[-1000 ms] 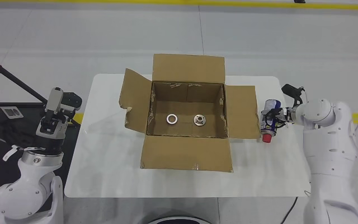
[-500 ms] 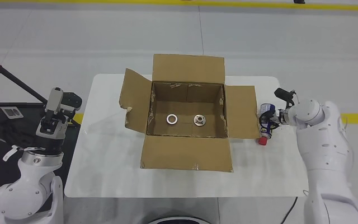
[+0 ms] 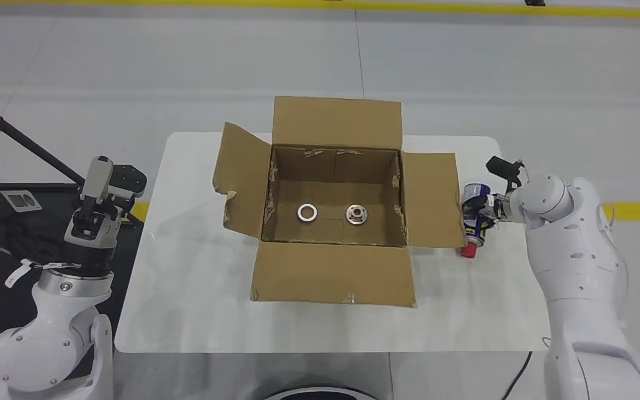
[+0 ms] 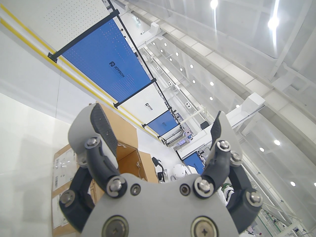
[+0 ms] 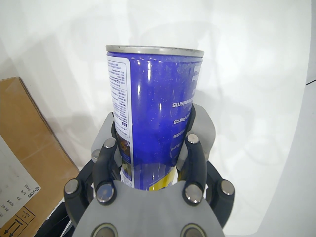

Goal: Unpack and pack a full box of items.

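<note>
Cardboard box (image 3: 333, 275) sits in the middle of the white table (image 3: 180, 300) with all four flaps folded outward, so its inside is open to the top view. On the box floor lie two metal rings, side by side but apart: one ring (image 3: 307, 212) toward the left, the other ring (image 3: 355, 212) nearer the centre. The right gripper (image 3: 484, 212) is just off the box's right flap, over the right part of the table, and it is clamped on a blue spray can (image 5: 155, 94). Its dark fingers (image 5: 192, 134) press the can's body from both sides, and the can's bare metal base sticks out past the fingertips. From above, the can lies at a slant next to the flap's edge, with its red cap (image 3: 467, 251) toward the near side of the table. I cannot tell whether the cap touches the tabletop. The left gripper (image 4: 158, 117) is off the left end of the table, well apart from the box, pointing upward toward the ceiling. Its two ribbed pads (image 4: 103, 127) are spread wide with nothing between them.
</note>
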